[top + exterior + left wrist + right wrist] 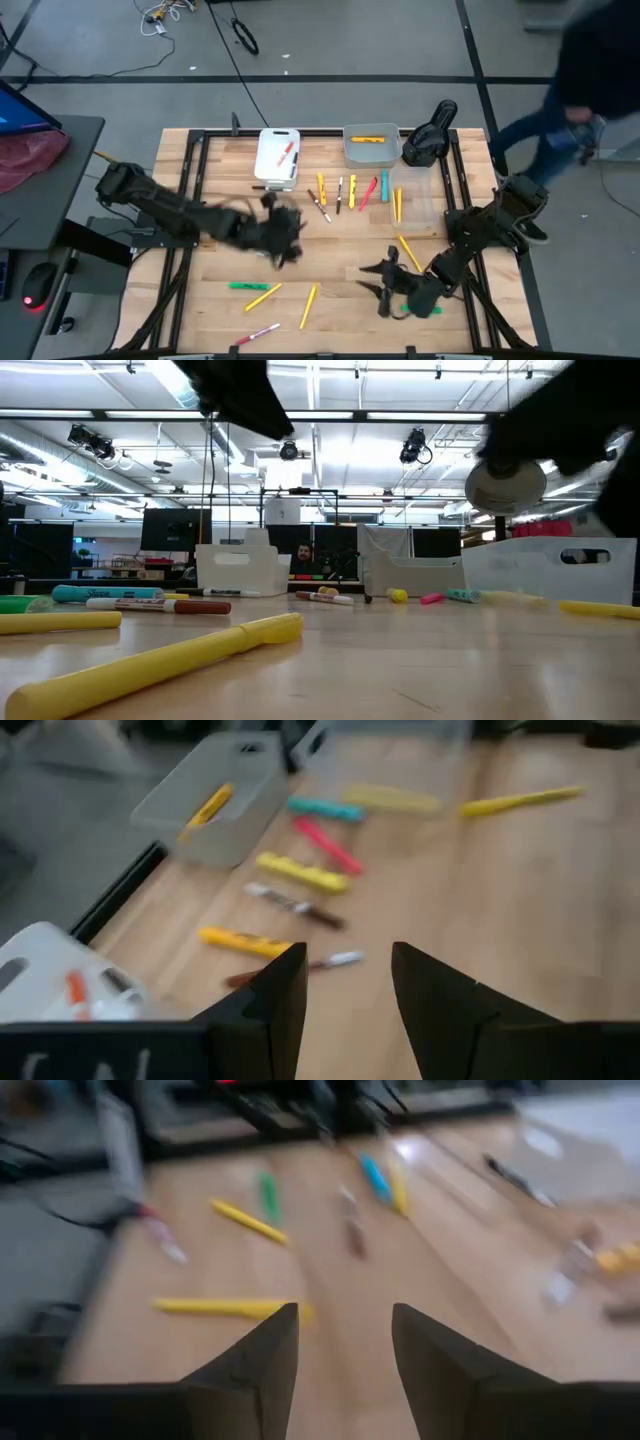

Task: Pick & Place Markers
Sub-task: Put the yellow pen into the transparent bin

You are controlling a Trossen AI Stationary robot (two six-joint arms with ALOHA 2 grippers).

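**A:** Overhead first. Your left hand [285, 240] hangs over the middle of the desk [200, 300], just in front of the white bin [277, 157] that has a red marker [287, 153] in it. Your right hand [385, 285] is near the front right, by a green marker [425, 309]. A row of markers [350, 192] lies between the white bin and the clear bin [425, 200]; the grey bin [371, 145] holds a yellow one [369, 137]. More sit front left: a green [243, 286], two yellow [263, 296], a pink-and-white [258, 332].

**B:** Low view?

**A:** A yellow highlighter [150, 658] lies right up close, with more markers [130, 600] behind it on the left.

**B:** Holding anything?

**A:** Nope. In your left wrist view the fingers [270, 1010] are spread, nothing between them, with the row of markers [300, 875] ahead. Right wrist view is the same: fingers [260, 1370] apart and empty, a yellow marker [220, 1307] lying just past them.
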